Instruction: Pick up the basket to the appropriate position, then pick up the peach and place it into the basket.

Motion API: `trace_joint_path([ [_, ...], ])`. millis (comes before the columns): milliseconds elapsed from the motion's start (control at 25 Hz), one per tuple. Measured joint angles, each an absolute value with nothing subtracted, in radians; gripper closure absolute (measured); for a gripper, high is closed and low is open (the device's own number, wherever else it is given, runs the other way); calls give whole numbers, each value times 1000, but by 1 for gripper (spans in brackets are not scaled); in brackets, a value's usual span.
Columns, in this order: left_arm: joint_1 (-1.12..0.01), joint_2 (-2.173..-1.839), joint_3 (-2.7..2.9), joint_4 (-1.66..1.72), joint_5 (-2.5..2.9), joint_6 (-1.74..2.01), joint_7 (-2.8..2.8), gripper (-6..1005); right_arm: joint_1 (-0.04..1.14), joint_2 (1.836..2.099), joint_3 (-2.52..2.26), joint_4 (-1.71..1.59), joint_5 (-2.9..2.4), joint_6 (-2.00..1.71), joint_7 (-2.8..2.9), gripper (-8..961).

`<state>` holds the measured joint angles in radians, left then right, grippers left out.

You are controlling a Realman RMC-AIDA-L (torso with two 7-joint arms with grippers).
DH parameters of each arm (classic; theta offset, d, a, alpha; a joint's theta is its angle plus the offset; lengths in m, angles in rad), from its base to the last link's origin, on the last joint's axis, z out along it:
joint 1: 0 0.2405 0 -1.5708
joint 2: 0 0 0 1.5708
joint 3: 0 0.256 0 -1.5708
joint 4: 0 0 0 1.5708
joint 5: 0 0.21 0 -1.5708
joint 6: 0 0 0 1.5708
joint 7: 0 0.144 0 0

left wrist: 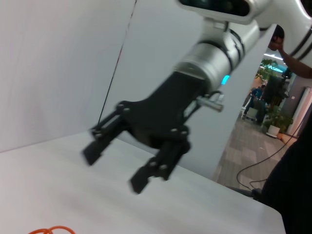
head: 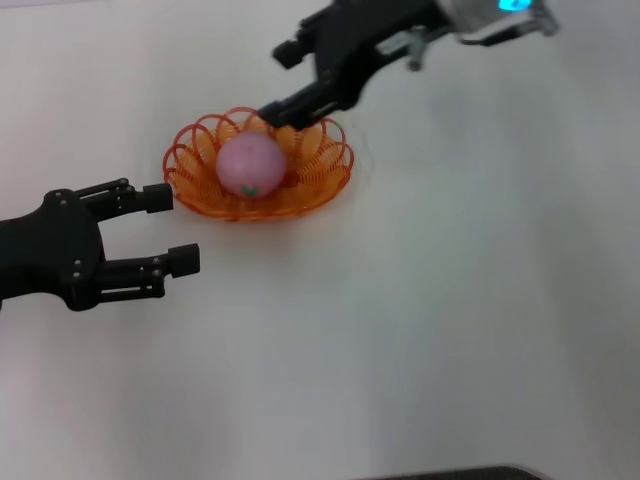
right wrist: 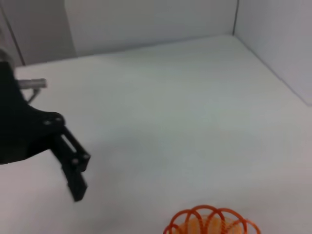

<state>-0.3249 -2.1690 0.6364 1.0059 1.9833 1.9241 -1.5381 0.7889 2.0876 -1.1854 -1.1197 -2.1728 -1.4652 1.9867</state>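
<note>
Head view. The orange wire-loop basket (head: 259, 166) is sitting on the white table (head: 450, 330), toward the far side of the work area. The pale-pink peach (head: 250, 164) is lying inside the basket at its middle, its small green leaf mark facing the camera.

The right gripper (head: 273, 82) is reaching in from the far right, above the basket's far rim. Its fingers are standing spread apart with nothing between them; the lower finger (head: 300, 104) is overlapping the far loops of the basket in this view, and whether it is touching them cannot be told. A cyan indicator light (head: 516, 5) is glowing on the silver wrist of this arm.

The left gripper (head: 170, 229) is hovering at the near left, just beside the basket's left end and apart from it. Its two fingers are likewise parted and holding nothing.

Left wrist view. The right gripper (left wrist: 114, 166) is showing from across the table with its fingers spread; a sliver of the basket's rim (left wrist: 51, 230) is appearing at the picture's edge.

Right wrist view. The left gripper's finger (right wrist: 73, 165) and the loops of the basket (right wrist: 209, 222) are showing over the white table.

No brand, label or legible writing is appearing on any item.
</note>
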Motion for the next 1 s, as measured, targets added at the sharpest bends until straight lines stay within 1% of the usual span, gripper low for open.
trace_joint_path([
  [160,-327,-2168,634,1004,1972,1910,-1538,138,679,2083,-1078,-1157,-2113,-1558,1903,187],
  [360,-326,-2168,634,997,1968,1894,-1538,138,535,2084,-969,-1128,-2073,-1590,1726,188],
  [480,-323,-2167,632,985,1965,1883,-1533,138,475,2076,-928,-1081,-2061,-1600,1637,189],
  [720,-319,-2166,632,968,1963,1867,-1528,138,412,2052,-779,-936,-2058,-1659,1485,190],
  [1000,-320,-2166,631,949,1965,1854,-1517,138,388,2037,-707,-855,-2062,-1687,1406,191],
])
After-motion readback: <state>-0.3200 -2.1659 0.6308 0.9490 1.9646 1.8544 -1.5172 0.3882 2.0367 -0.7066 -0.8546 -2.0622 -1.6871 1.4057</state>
